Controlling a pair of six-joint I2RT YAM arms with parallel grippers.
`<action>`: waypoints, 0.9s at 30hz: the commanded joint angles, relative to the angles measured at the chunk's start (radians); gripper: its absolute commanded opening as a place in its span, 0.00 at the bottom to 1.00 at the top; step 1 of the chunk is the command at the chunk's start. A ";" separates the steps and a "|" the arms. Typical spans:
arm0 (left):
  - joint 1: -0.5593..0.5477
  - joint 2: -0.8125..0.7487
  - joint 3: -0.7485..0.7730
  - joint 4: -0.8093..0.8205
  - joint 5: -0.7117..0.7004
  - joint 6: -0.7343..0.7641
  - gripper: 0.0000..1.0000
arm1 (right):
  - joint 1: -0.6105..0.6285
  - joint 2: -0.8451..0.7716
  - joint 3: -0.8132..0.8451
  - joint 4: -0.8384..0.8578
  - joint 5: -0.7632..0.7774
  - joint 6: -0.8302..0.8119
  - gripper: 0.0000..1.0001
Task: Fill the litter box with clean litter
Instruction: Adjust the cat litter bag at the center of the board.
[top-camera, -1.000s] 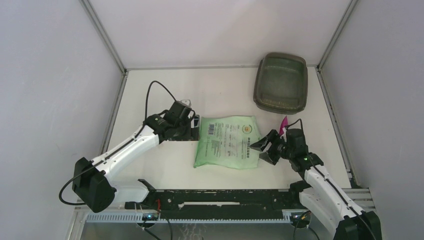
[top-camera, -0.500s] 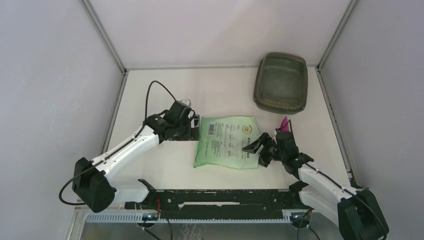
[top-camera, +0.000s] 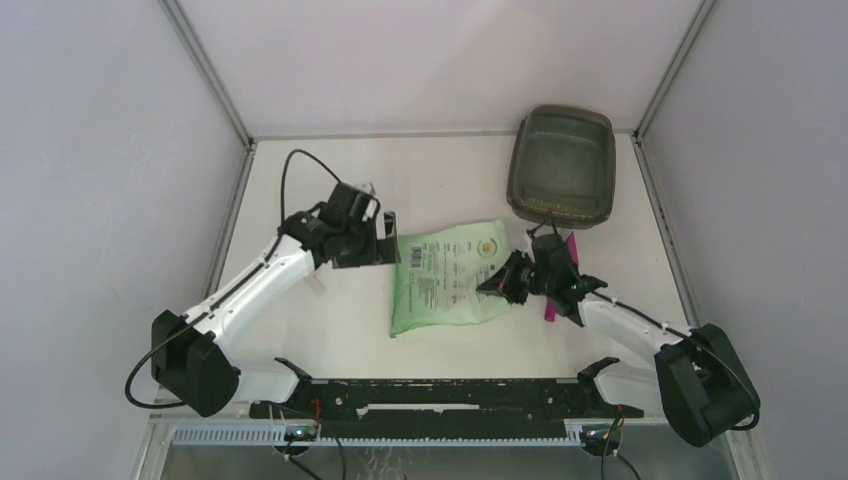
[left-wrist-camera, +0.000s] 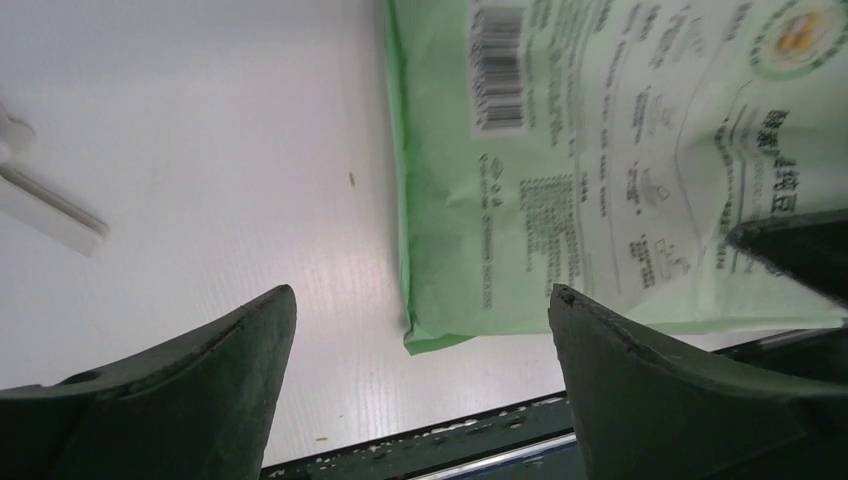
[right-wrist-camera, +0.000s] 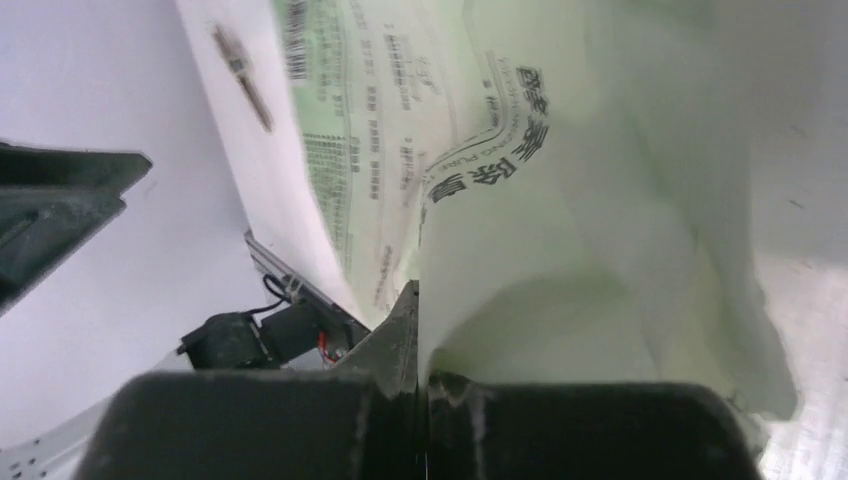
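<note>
The right end effector (right-wrist-camera: 420, 350) is clamped on a fold of the green bag (right-wrist-camera: 600, 200). Its two fingers meet flat on the thin film with no gap between them. From above, this right end effector (top-camera: 497, 284) grips the bag's right edge, and the film there is bunched and raised off the bench (top-camera: 440, 190).

The left end effector (left-wrist-camera: 422, 300) has its fingers spread wide apart and grips nothing. In its wrist view the left edge and one corner of the green bag (left-wrist-camera: 560, 150) lie ahead, between the two fingers. The barcode (left-wrist-camera: 497, 65) is farther along the bag. Neither finger touches the bag. From above, the left end effector (top-camera: 388, 245) sits just beside the far-left corner of the green bag (top-camera: 445, 290).

A magenta scoop (top-camera: 549, 312) lies on the bench, partly under the right forearm.

The litter box (top-camera: 562, 165) stands at the far right corner of the bench, beyond the bag and apart from it and from both arms.
</note>
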 joint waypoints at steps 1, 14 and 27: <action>0.085 0.051 0.271 -0.020 0.127 0.051 1.00 | 0.014 -0.044 0.243 -0.190 0.025 -0.323 0.00; 0.177 0.203 0.729 -0.127 0.401 -0.101 1.00 | 0.190 0.093 0.907 -0.678 0.292 -0.985 0.00; 0.180 0.115 0.556 -0.164 0.428 -0.226 1.00 | 0.622 0.169 0.890 -0.636 0.859 -1.262 0.00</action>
